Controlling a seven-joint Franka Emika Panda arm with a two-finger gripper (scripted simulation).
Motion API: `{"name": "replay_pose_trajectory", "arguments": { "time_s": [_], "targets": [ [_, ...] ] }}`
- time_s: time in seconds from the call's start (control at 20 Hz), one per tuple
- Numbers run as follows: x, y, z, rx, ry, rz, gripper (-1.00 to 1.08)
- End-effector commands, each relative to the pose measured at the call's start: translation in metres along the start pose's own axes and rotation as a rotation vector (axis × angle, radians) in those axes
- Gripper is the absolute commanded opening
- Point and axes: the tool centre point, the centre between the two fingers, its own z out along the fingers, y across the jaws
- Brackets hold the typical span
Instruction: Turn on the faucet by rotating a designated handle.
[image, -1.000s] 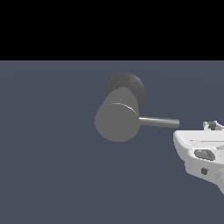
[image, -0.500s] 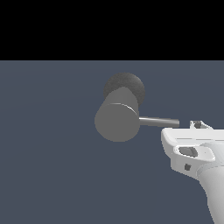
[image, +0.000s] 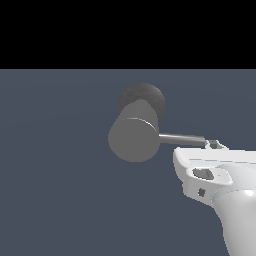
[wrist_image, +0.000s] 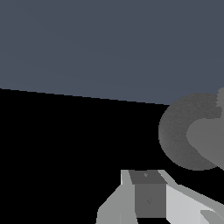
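The faucet (image: 134, 140) is a thick grey cylinder with a round flat face, standing out from a darker round base (image: 145, 97). Its handle (image: 182, 138), a thin grey rod, sticks out toward the exterior view's right. My white hand (image: 210, 167) sits just below and beside the rod's free end. Only a small tip of the gripper (image: 214, 145) shows above the hand, close to the rod's end; I cannot tell if they touch. In the wrist view the fingers (wrist_image: 148, 192) form one block with no gap, and the faucet (wrist_image: 192, 133) lies ahead, off to one side.
A flat dark blue-grey floor (image: 60, 175) spreads around the faucet. Above its far edge there is only black background. My arm's wrist (image: 240, 220) fills the lower corner at the exterior view's right.
My hand has moved toward the exterior view's left and slightly up, closing in on the rod's free end. The faucet and its handle have not moved.
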Motion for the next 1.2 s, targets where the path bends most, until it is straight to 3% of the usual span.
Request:
{"name": "replay_pose_trajectory", "arguments": {
  "time_s": [0.0, 0.25, 0.65, 1.15],
  "targets": [
    [0.006, 0.004, -0.004, -0.002, 0.02, 0.013, -1.0],
    [0.016, 0.011, -0.008, -0.005, 0.05, 0.027, -1.0],
    [0.013, 0.047, -0.004, -0.065, 0.055, 0.08, -1.0],
    [0.028, 0.048, -0.013, -0.054, 0.101, 0.091, -1.0]
  ]
}}
